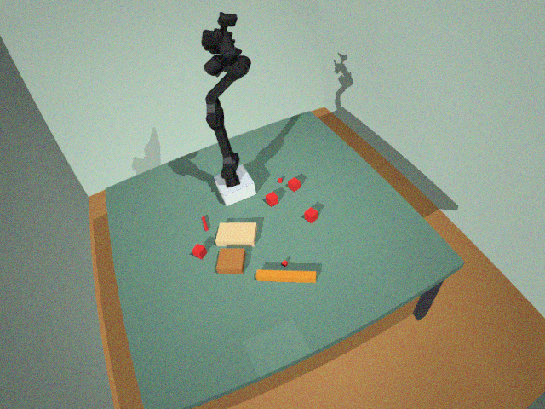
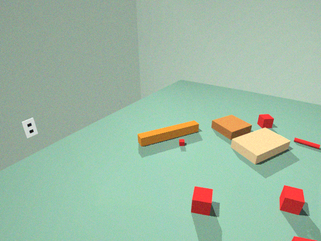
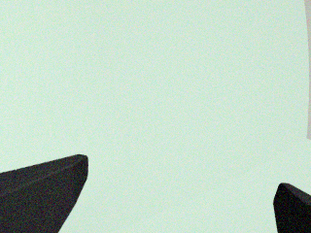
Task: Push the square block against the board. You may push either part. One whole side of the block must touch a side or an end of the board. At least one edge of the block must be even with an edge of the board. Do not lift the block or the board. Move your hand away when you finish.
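The brown square block lies flat beside a long side of the cream board. They are very close and nearly parallel; a thin dark line shows between them in the top view, and I cannot tell whether they touch. The block is narrower than that side, and its edges look set in from both board ends. My gripper is open and empty in the wrist view, with only pale wall between the fingers. The arm stands raised high above its base in the top view, well away from both parts.
An orange bar lies beyond the block, with a tiny red cube beside it. A red cube and a red stick lie near the board. Several red cubes lie nearer the white base.
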`<state>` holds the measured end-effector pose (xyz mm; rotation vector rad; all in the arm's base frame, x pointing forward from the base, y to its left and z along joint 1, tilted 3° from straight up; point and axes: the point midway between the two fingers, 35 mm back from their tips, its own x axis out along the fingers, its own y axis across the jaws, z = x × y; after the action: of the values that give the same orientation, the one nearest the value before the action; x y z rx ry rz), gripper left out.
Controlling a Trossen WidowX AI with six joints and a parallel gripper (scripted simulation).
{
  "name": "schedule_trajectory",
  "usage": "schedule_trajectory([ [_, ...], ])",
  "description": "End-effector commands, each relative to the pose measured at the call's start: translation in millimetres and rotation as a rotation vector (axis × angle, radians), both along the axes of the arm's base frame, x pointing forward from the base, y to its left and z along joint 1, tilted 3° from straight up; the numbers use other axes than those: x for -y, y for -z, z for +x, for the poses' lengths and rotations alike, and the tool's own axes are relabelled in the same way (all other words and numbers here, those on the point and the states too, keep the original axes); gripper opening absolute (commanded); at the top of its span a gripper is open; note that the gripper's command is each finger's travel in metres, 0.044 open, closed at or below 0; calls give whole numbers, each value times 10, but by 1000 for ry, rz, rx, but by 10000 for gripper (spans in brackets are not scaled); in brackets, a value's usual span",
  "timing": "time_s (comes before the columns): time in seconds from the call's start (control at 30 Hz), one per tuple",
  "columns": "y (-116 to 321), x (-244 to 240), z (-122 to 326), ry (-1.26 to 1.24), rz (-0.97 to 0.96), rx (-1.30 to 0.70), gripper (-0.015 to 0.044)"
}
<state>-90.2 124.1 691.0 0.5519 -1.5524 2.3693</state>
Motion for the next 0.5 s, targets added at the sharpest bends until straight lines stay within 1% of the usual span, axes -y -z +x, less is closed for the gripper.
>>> schedule_trajectory([
  [0.0, 0, 0, 0, 0, 0, 0, 374],
  [0.13, -19, -75, 55, 11, -34, -21, 269],
  [0.47, -101, -564, 503, 93, -250, -182, 6],
])
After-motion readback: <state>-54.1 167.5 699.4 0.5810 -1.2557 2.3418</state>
